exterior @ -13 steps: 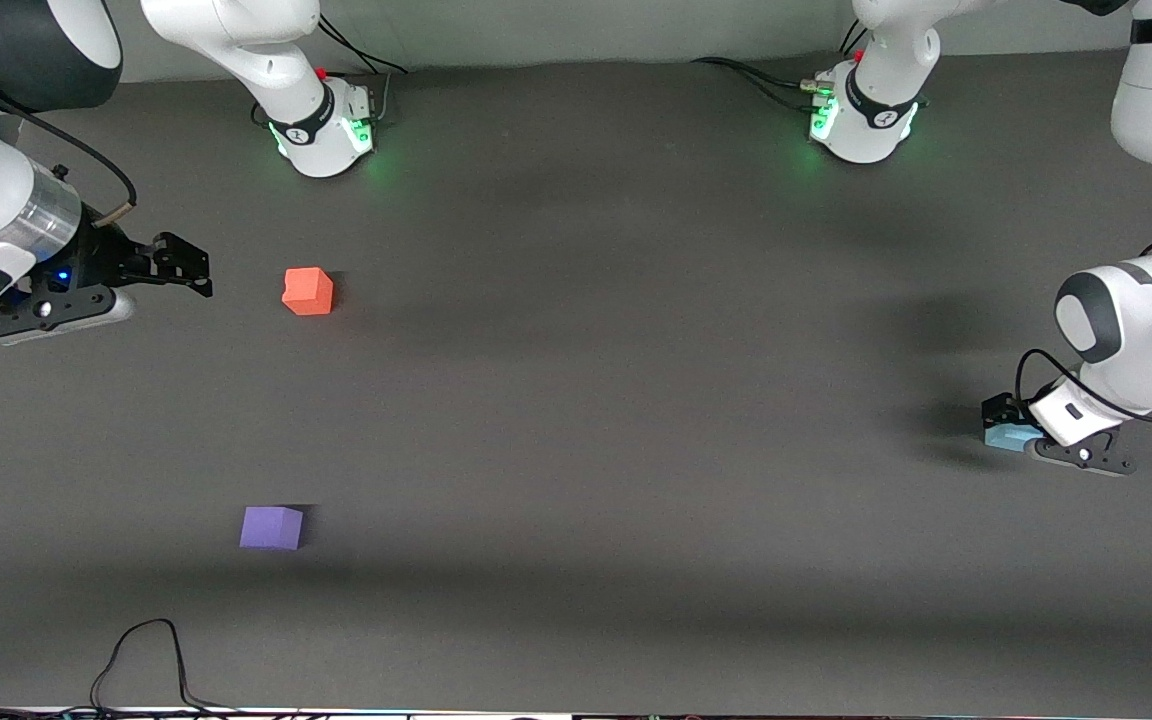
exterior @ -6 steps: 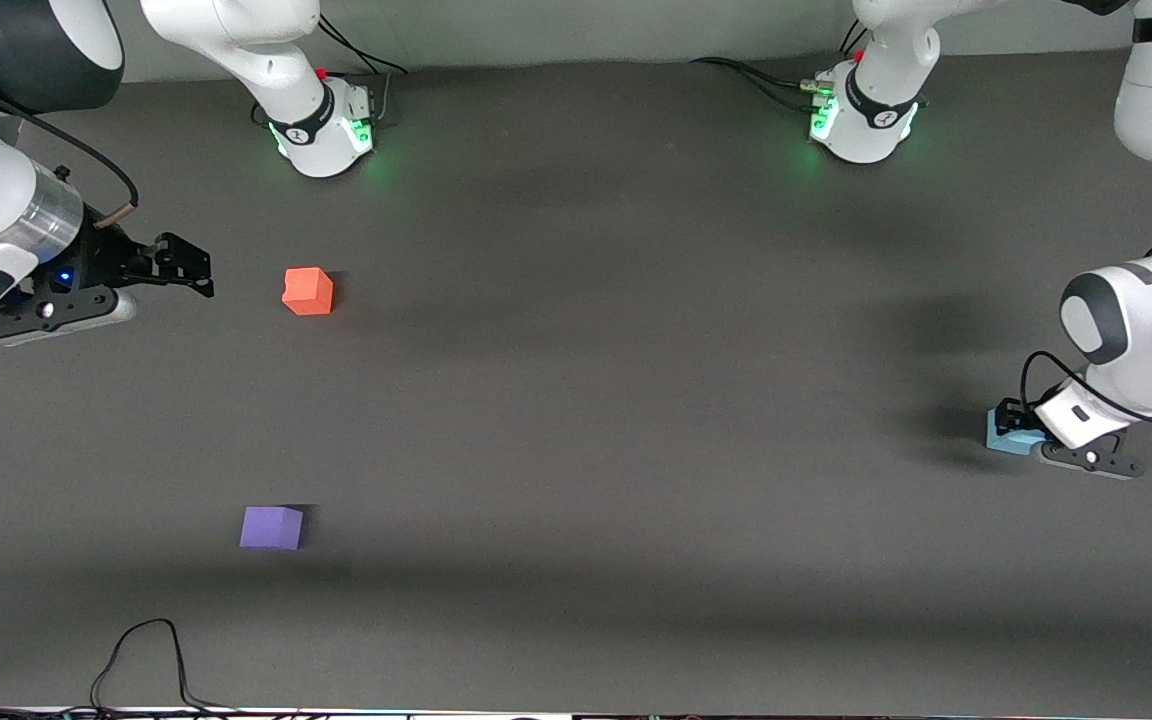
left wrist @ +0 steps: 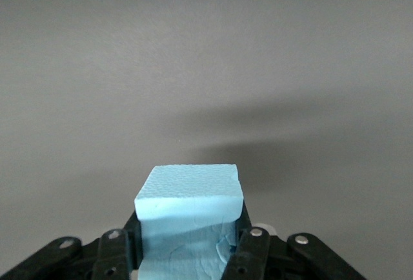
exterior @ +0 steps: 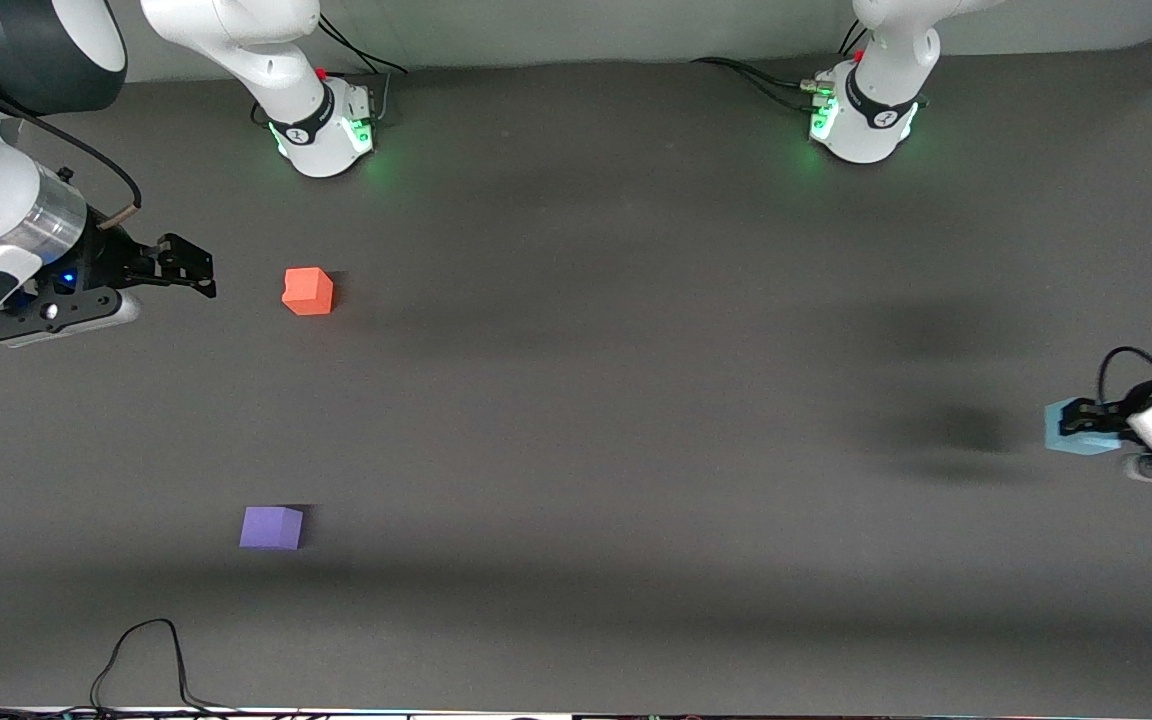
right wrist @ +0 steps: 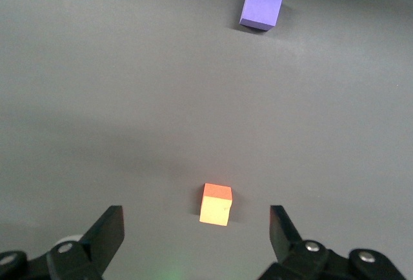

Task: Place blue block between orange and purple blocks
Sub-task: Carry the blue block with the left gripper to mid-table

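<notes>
The blue block (exterior: pixel 1064 440) is a light sky-blue cube held off the table at the left arm's end, with my left gripper (exterior: pixel 1086 422) shut on it. In the left wrist view the blue block (left wrist: pixel 188 202) sits squeezed between the black fingers (left wrist: pixel 253 248), its shadow on the mat below. The orange block (exterior: pixel 307 291) and the purple block (exterior: pixel 271 527) rest toward the right arm's end, the purple one nearer the front camera. My right gripper (exterior: pixel 198 270) hovers open beside the orange block (right wrist: pixel 216 204), holding nothing; the purple block (right wrist: pixel 262 6) shows farther off.
The dark grey mat (exterior: pixel 586 400) spans the table. The two arm bases (exterior: pixel 321 125) (exterior: pixel 866 115) stand along its back edge. A black cable (exterior: pixel 136 655) loops near the front edge, close to the purple block.
My left gripper has shut on the blue block and lifted it off the mat, shifting toward the left arm's end of the table. The right arm has barely moved.
</notes>
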You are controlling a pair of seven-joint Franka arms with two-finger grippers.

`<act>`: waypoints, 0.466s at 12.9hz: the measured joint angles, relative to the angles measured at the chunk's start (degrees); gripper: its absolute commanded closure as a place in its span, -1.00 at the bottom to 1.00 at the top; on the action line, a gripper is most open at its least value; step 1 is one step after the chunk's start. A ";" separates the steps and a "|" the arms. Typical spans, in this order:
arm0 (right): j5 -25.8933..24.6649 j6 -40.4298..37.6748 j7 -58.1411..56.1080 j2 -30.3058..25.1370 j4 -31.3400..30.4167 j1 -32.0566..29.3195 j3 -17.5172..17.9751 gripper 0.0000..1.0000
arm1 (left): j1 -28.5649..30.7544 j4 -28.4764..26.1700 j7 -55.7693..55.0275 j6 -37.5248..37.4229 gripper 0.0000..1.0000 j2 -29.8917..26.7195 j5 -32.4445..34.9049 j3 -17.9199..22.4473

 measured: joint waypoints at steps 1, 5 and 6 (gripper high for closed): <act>0.00 0.00 0.00 0.00 0.00 0.00 0.00 -1.00 | -0.15 2.36 -0.67 -4.19 0.00 -1.25 -0.01 -0.26; 0.00 -0.06 0.00 0.01 -0.01 0.04 0.02 -1.00 | -5.05 10.46 -11.36 -17.56 0.00 -3.33 -0.27 -1.31; 0.00 -0.06 0.00 0.01 0.00 0.05 0.03 -1.00 | -8.20 11.59 -16.77 -19.21 0.00 -3.34 -0.39 -1.56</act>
